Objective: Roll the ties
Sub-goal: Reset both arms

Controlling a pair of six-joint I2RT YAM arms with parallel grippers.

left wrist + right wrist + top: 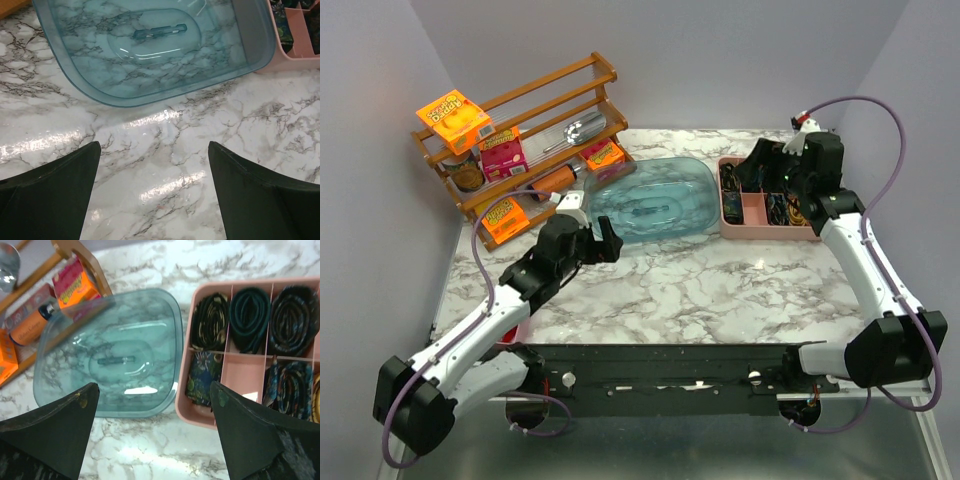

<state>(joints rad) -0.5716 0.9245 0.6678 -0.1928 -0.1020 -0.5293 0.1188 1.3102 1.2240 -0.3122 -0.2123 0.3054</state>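
A dark teal tie [250,320] lies rolled up in a back compartment of the pink tray [200,417], with other rolled dark patterned ties [295,320] beside it and a blue floral one [202,377] in front. One front compartment [242,377] is bare. My right gripper [153,386] is open and empty, hovering over the tray's left edge [760,232]. My left gripper [154,145] is open and empty above bare marble, just in front of the translucent blue tub [150,65]. No tie lies on the table or in the tub [655,200].
A wooden rack [520,130] with orange and pink boxes, a bottle and a metal scoop stands at the back left. The tub sits between the rack and the pink tray. A red object [515,332] shows by the left arm near the table's front edge.
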